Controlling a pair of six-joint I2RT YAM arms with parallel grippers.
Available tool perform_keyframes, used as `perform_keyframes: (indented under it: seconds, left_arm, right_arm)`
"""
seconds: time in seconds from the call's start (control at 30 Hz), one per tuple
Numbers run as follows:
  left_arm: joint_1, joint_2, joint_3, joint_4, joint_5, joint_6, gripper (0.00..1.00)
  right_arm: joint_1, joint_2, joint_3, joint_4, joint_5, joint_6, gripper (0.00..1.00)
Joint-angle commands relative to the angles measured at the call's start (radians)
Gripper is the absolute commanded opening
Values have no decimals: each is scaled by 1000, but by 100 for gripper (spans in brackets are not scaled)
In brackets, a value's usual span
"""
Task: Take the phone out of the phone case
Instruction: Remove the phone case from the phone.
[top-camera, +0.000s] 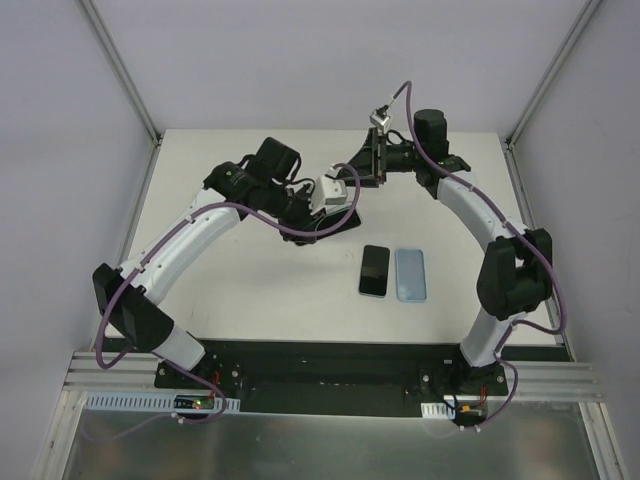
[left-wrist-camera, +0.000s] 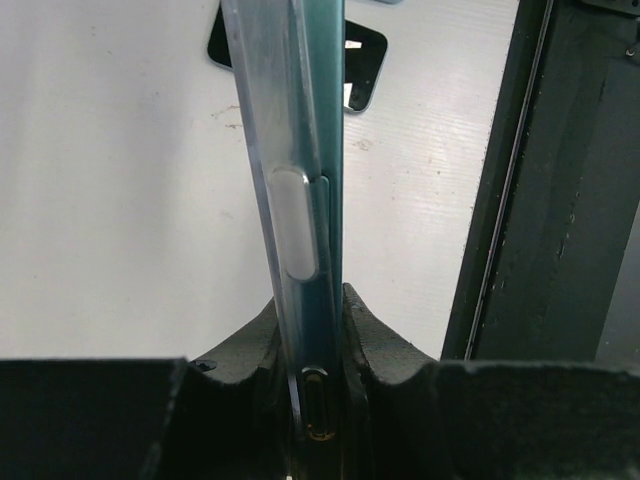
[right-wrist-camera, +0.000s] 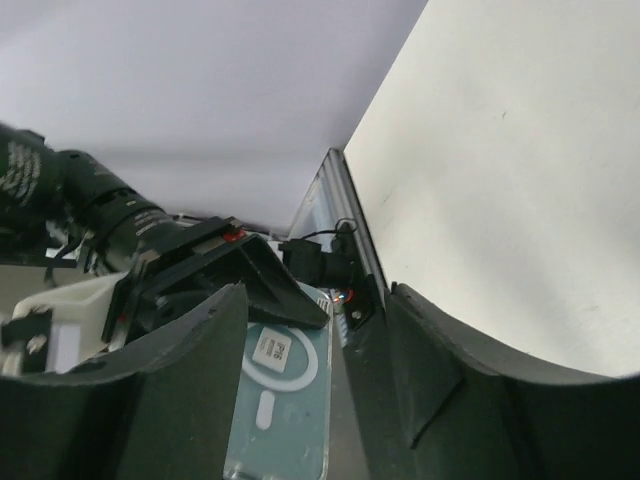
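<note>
My left gripper (top-camera: 338, 208) (left-wrist-camera: 310, 300) is shut on the bottom end of a phone in a clear bluish case (left-wrist-camera: 300, 150). The phone is held edge-on above the table, with its side button and charging port showing. My right gripper (top-camera: 356, 172) (right-wrist-camera: 315, 300) is open. Its fingers (right-wrist-camera: 180, 380) stand on either side of the case's back (right-wrist-camera: 285, 400), which shows a white ring and a label. Whether they touch the case I cannot tell.
A dark phone (top-camera: 375, 270) (left-wrist-camera: 355, 70) and a light blue case (top-camera: 411, 274) lie side by side on the white table (top-camera: 230, 290), near of the grippers. Grey walls and metal frame posts (top-camera: 120, 70) enclose the table.
</note>
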Motion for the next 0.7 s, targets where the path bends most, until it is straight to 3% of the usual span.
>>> perform_keyframes:
  seconds: [0.0,0.07,0.2,0.37,0.53,0.67]
  left_arm:
    - [34,-53,-11,27,85,4,0]
    - [50,-58,-22,27,108,-2,0]
    - [84,-71,-39,28,163,-19,0]
    - [133,-76,-39,28,266,-53,0]
    - [162,-68,-36,28,392,-79,0]
    - [162,-61,-37,28,445,-80,0]
  right_arm:
    - [-31,-156,71,-181,61,-231,71]
    - [-41,-191,77,-235,86,-305,82]
    - [-45,-265,68,-299,115,-403,90]
    - [-33,-307,63,-335,37,-471,90]
    - [36,-294,124,-505,57,-662,89]
    - [85,-264,161,-537,58,-681,89]
